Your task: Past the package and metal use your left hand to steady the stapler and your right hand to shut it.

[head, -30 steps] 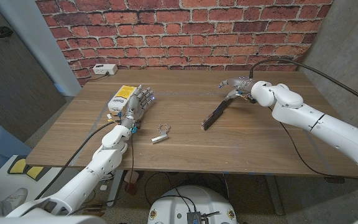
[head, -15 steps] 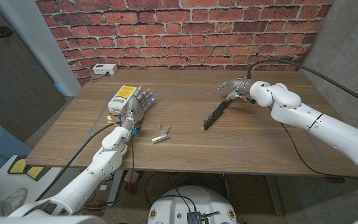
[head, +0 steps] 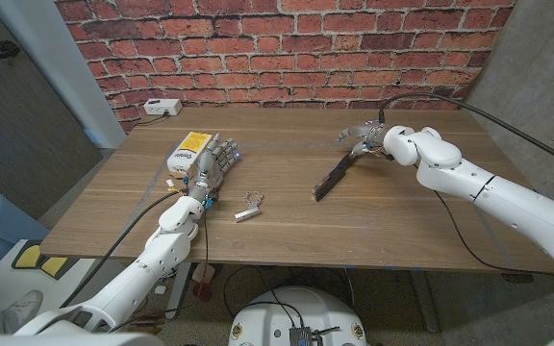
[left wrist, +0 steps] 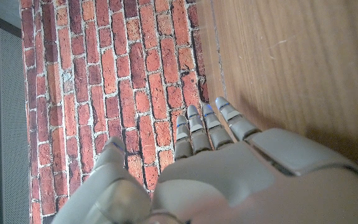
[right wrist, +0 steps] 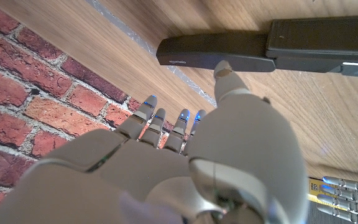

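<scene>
No lettering can be read with certainty; the yellow-and-white package [head: 188,150], left of centre in the head view, bears dark print too small to make out; the stapler [right wrist: 260,53] carries a faint, illegible mark.

The stapler [right wrist: 272,53] runs off the edge, its jaw state perhaps unreadable.

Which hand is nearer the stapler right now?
Right. The right hand is at the far end of the stapler, a fingertip at its body in the right wrist view. The left hand stands across the table beside the yellow package.
</scene>
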